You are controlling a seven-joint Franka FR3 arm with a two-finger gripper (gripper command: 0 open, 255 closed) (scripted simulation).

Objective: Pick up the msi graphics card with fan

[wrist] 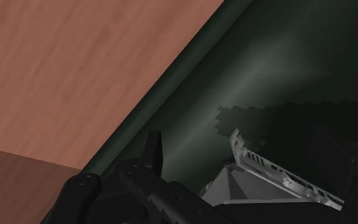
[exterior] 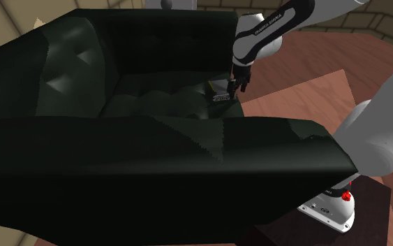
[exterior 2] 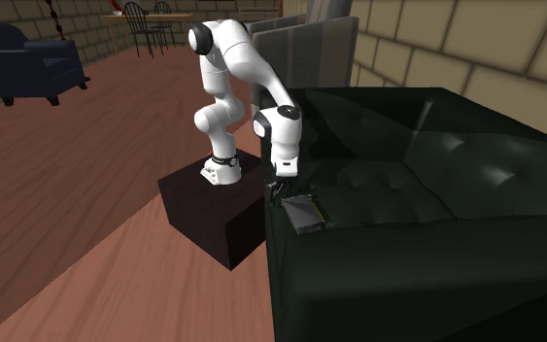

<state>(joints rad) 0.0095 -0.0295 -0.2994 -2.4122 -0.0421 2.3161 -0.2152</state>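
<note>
The graphics card (exterior 2: 303, 213) is a flat dark grey slab with a pale metal bracket, lying on the dark green sofa's seat (exterior 2: 378, 189) close to the seat's front edge. In the shoulder view the card (exterior: 220, 91) sits just left of my black gripper (exterior: 237, 85), which points down at the card's end. From the second exterior view my gripper (exterior 2: 280, 188) hangs at the card's far left corner. The wrist view has the card's bracket (wrist: 260, 167) close up between my two fingers (wrist: 152, 151), which stand wide apart and open. I cannot see them touching it.
The sofa's backrest (exterior: 62, 70) and armrest (exterior: 153, 161) rise around the seat. Brown wooden floor (wrist: 75, 70) lies beyond the seat's edge. My stand is a dark box (exterior 2: 213, 209) beside the sofa. A blue armchair (exterior 2: 23, 58) stands far off.
</note>
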